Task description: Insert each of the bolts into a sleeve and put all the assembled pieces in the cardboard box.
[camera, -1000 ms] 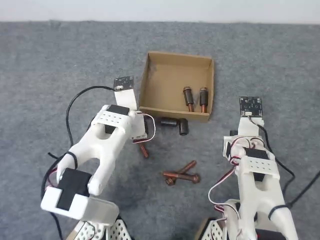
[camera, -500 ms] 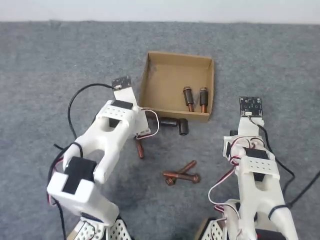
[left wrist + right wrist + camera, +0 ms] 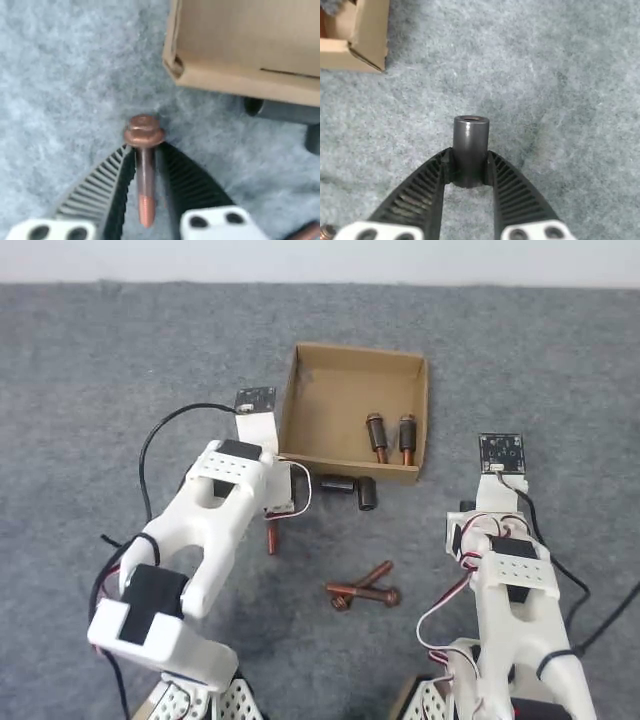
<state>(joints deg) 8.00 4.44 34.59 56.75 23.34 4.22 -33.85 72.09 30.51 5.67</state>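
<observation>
Left claw (image 3: 145, 150): slightly open around a copper bolt's shank, not gripping it. The flanged head sticks out past the fingertips and the threaded end points back toward the wrist. The bolt is over the grey carpet (image 3: 120, 360), near the front left corner of the cardboard box (image 3: 345, 464). Cannot tell whether the head touches the carpet.

Right claw (image 3: 469, 157): closed on a black sleeve (image 3: 470, 145), clamped at its lower half with the open bore facing away from the wrist. It sits over bare carpet to the right of the box.

Box: two assembled pieces (image 3: 391, 438) lie side by side toward its right wall.

Outside the box: two spare sleeves (image 3: 352, 487) lie on the carpet just in front of the front wall, touching or nearly touching each other. Loose bolts (image 3: 364, 589) lie in a small overlapping cluster between the two arms, well apart from the box.
</observation>
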